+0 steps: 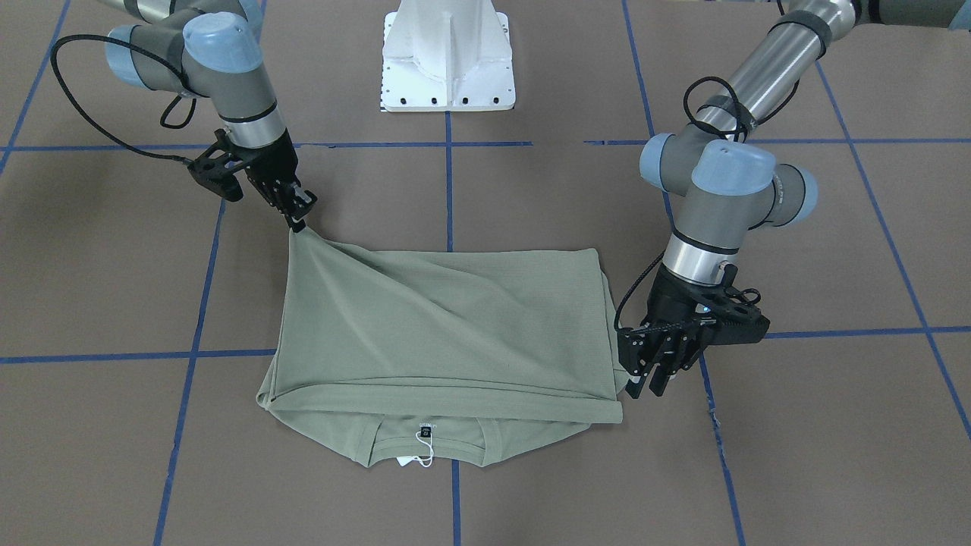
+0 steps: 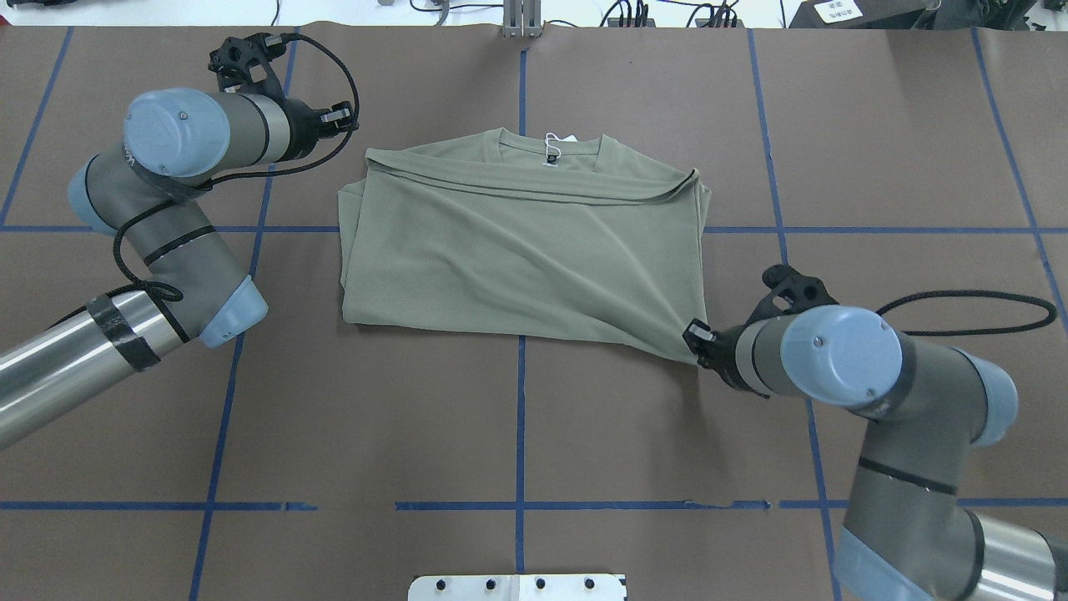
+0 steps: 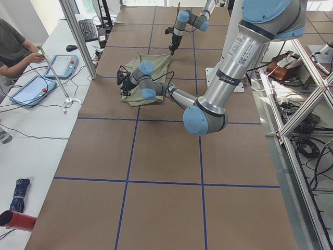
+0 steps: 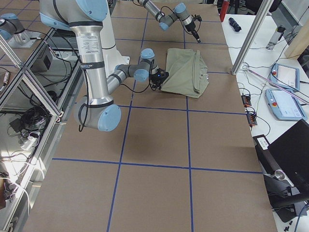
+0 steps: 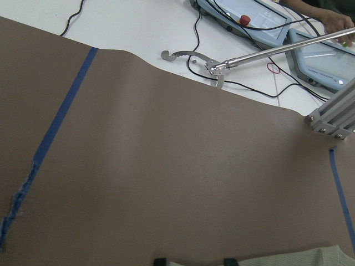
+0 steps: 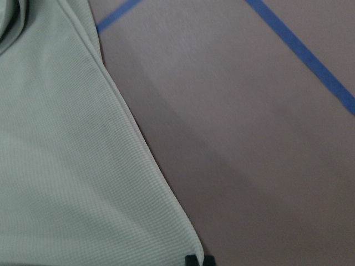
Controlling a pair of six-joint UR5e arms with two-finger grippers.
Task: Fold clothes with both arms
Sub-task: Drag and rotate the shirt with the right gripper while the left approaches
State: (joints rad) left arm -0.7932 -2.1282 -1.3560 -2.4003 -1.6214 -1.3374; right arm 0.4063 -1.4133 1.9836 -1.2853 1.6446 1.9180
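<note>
Seen from overhead, the left gripper (image 1: pixel 646 385) hangs just off the 10 o'clock corner of the shirt (image 2: pixel 517 259), fingers spread and holding nothing. The shirt lies in the middle of the table (image 2: pixel 517 434), folded to a rough rectangle, with its collar (image 2: pixel 546 148) and hang tag (image 2: pixel 557 138) peeking out at 12 o'clock. At its 4 o'clock corner the right gripper (image 2: pixel 697 340) is pinched tight on the cloth, tenting it. The knit looks light, soft and limp, likely to sag and stretch, so corners and doubled edges are the best holds. No container shows.
</note>
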